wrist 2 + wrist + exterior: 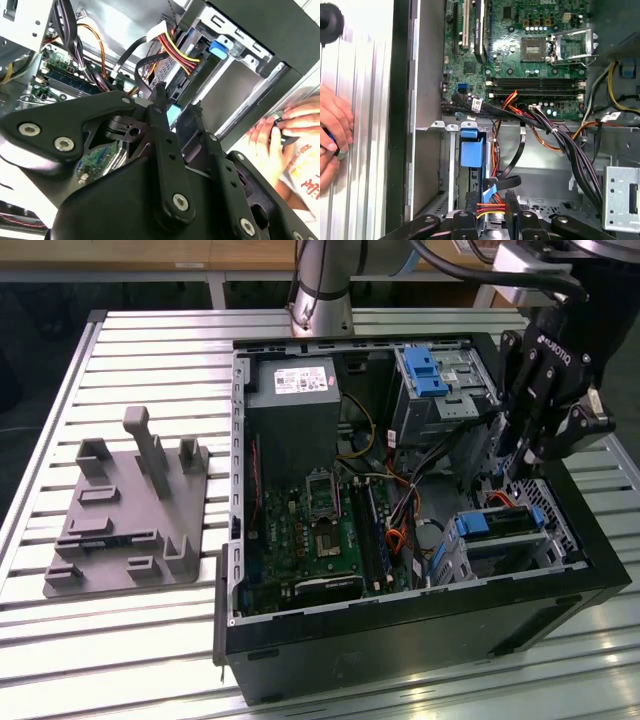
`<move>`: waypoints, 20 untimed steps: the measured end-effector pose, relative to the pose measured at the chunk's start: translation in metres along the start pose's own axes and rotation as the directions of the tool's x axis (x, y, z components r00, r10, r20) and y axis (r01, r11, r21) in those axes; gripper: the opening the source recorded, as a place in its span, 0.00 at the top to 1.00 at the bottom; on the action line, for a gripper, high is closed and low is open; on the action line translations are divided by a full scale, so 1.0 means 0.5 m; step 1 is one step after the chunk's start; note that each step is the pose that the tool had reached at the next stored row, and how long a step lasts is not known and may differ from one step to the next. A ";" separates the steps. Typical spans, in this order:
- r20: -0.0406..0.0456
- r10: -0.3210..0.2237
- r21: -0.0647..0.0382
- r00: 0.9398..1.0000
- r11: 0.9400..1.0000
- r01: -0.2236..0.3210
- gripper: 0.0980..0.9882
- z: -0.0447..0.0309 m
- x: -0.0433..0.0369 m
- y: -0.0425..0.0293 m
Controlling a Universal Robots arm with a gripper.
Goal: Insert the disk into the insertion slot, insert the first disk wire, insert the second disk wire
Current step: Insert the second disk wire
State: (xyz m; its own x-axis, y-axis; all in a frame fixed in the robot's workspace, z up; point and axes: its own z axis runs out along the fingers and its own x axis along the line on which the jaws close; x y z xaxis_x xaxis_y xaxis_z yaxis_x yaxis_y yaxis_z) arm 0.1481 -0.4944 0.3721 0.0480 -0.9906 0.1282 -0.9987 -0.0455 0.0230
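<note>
We see the disk (pixel 500 525) lying flat inside the insertion slot (pixel 455 545), in a corner of the open computer case (pixel 400 640). Its long axis runs across the case, and its blue end points to the motherboard (pixel 310 530). The gripper (pixel 527 464) hangs just above it; we cannot tell if it pinches something. Both wrist views show a person's hand (pixel 332 125) (pixel 290 130) outside the case. The exterior view shows a grey fixture (pixel 125 510) at its left.

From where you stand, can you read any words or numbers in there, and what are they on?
On the gripper: white maker's mark, left unquoted.
On the power supply label: too small to read.
On the white cloth or paper by the hand: red print, cut off.
On the circuit board: markings too small.
</note>
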 end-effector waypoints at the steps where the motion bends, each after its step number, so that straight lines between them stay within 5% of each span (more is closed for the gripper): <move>1: -0.001 -0.012 0.001 1.000 1.000 0.012 0.70 0.002 -0.001 0.000; 4: -0.008 -0.031 0.003 0.999 1.000 0.031 0.70 0.005 -0.003 0.002; 11: -0.043 -0.036 0.003 0.998 0.999 0.036 0.70 0.013 -0.005 0.022; 16: -0.052 -0.034 0.040 0.998 0.999 0.036 0.70 0.016 -0.006 0.029; 20: -0.058 -0.032 0.050 0.998 0.998 0.035 0.70 0.016 -0.014 0.045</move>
State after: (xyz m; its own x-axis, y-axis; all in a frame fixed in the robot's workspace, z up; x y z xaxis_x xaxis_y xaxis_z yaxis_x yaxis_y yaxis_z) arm 0.1252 -0.4896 0.3636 0.0811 -0.9795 0.1846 -0.9960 -0.0867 -0.0222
